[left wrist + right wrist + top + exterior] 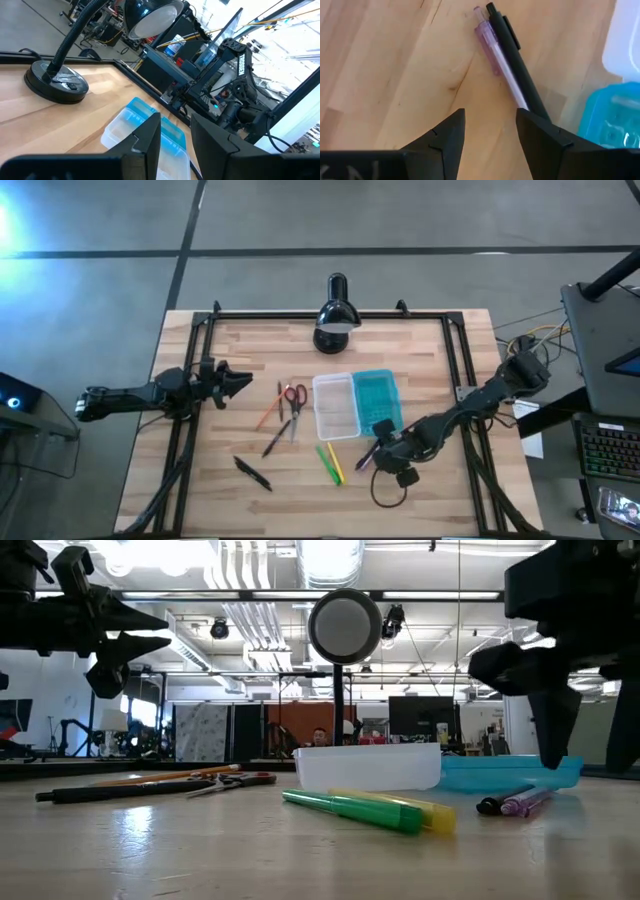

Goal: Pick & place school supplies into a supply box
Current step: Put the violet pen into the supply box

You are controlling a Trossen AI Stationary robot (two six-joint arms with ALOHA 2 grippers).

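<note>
Purple pen [496,65] and black pen [516,65]: far ends hidden behind right gripper fingers [547,145].

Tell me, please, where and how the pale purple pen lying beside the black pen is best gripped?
Probably from straight above, at the pale purple pen's middle, fingers straddling both barrels: the slim black pen lies touching it. The right claw hangs open nearby.

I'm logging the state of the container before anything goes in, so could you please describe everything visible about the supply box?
The supply box lies open and flat near the table's middle, in front of the desk lamp. It looks like thin plastic: a translucent clear tray on the left-arm side and a hinged teal-blue lid beside it. The tray appears empty. The right gripper, open, hovers just off the lid's near corner without touching it.
</note>
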